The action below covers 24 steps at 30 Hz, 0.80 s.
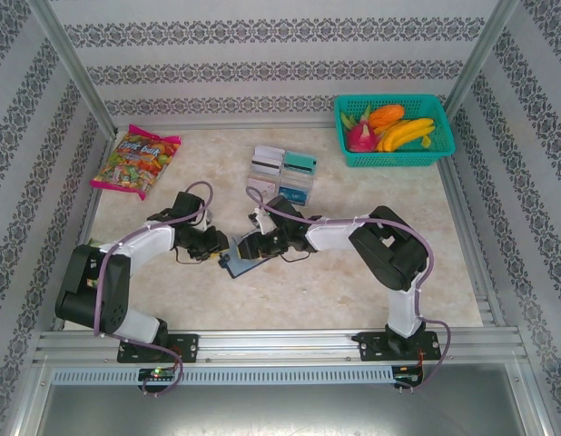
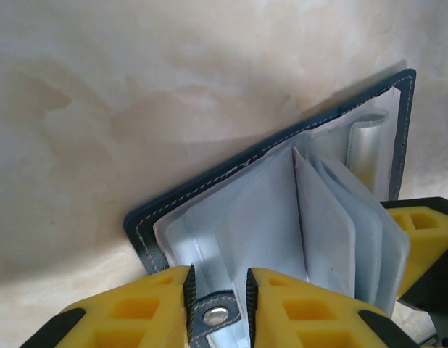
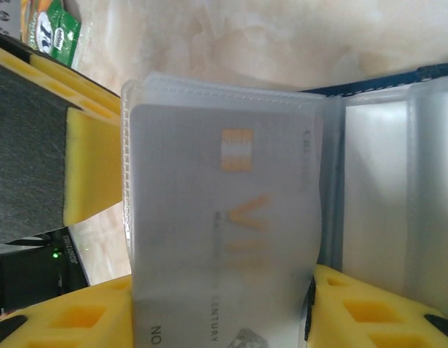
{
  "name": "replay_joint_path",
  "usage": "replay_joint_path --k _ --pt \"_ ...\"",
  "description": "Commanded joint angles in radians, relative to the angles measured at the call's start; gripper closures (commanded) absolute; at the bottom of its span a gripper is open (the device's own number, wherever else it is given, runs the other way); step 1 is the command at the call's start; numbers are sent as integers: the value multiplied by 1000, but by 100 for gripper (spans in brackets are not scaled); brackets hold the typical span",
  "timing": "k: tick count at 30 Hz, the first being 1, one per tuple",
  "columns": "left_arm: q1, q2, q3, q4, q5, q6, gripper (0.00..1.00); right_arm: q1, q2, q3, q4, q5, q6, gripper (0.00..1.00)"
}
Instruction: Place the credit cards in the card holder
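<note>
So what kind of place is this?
Probably a robot test booth, not a home: a left arm and right arm bolted to a metal rail, patterned wall panels, and props like a fruit basket and candy bag.

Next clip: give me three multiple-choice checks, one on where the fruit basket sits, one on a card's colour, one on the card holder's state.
1. The teal basket sits: A far right corner; B near left corner; C table centre.
2. The credit card between the right gripper's fingers is: A red; B white-grey; C black.
3. The card holder is: A snapped shut; B open; C in the basket.
Key: A, it is at the top right of the overhead view; B, pale face with orange print; B, it lies spread, inside showing.
</note>
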<state>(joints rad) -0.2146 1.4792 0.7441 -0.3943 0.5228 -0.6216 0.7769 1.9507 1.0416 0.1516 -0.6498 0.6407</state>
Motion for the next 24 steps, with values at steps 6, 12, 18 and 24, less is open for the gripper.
replay_joint_path --k 6,12,18,24 --pt "-2 71 42 -27 -76 40 65 -22 46 -51 126 -73 91 49" --pt "-11 89 66 -117 -175 77 61 -34 65 -71 215 -110 148 48" --pt "-13 120 54 -129 -199 85 61 -47 91 -89 290 -139 201 47" --pt "-13 127 37 -120 -202 83 61 -64 110 -119 369 -149 247 43"
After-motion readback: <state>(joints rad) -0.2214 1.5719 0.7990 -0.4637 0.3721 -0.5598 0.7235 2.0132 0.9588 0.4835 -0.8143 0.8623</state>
